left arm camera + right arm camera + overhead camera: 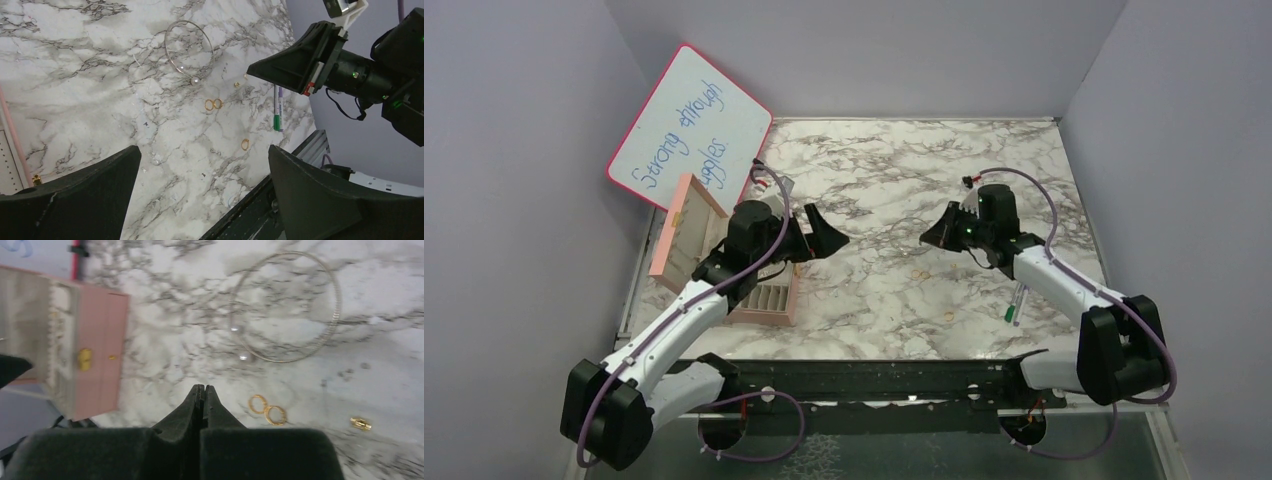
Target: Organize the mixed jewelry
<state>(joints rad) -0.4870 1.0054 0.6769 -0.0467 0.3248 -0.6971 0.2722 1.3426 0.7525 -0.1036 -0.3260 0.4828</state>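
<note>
The jewelry lies loose on the marble table (894, 180). Two touching gold rings (268, 410) lie close to my right gripper (201, 388), which is shut with nothing showing between its fingers. A gold stud (360, 423) lies further right. The left wrist view shows the ring pair (213, 104), a single ring (245, 144), a stud (237, 84) and a gold speck (245, 76) at the right gripper's tip. My left gripper (204, 150) is open and empty above bare marble, beside the pink box (769, 300).
A thin wire bangle (287, 305) with a pearl (194, 80) lies beyond the rings. A green-and-white pen (1014, 303) lies by the right arm. The box's open lid (686, 232) stands at the left, and a whiteboard (689, 125) leans behind it.
</note>
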